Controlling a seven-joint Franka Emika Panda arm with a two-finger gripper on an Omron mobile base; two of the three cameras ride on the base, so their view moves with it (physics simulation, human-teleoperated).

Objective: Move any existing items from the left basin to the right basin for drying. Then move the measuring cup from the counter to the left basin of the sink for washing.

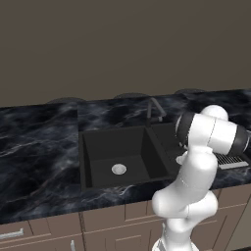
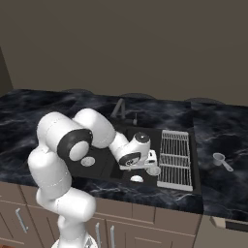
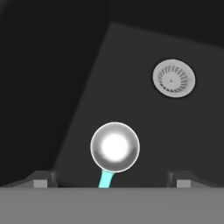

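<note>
The gripper (image 3: pixel 113 179) stands open, its two dark fingertips (image 3: pixel 41 179) spread wide at the bottom of the hand view, nothing between them but the mug (image 3: pixel 115 147) just below. The hand looks straight down into the right basin (image 3: pixel 144 131).

The mug stands upright on the basin floor, mouth up toward the camera, so its rim reads as a full circle. Its handle sticks out toward the bottom edge of the hand view, between the fingertips; that is its one sideways direction. The inside is bright white, the rim white, the handle teal. Whether the fingers touch it cannot be told; they sit well to either side of the rim.

A round silver drain (image 3: pixel 173 78) lies on the same floor, apart from the mug, up and to the right in the hand view.

In the right base view the gripper (image 2: pixel 145 167) hangs over the narrower basin, with the mug (image 2: pixel 137 178) a pale spot below it near the front wall. The arm rises from the base, bends over its big dark-jointed elbow, and reaches forward and down across the sink (image 2: pixel 116 174), wrist turned so the hand points down.

Beside that basin lies a wire rack (image 2: pixel 174 160). Further right, on the counter (image 2: pixel 223 189), sits the measuring cup (image 2: pixel 219 158), small and pale grey, upright, its thin handle pointing to the front right.

In the left base view the left basin (image 1: pixel 98 147) shows its drain (image 1: pixel 118 169), and the faucet (image 1: pixel 154 109) stands behind the divider.
</note>
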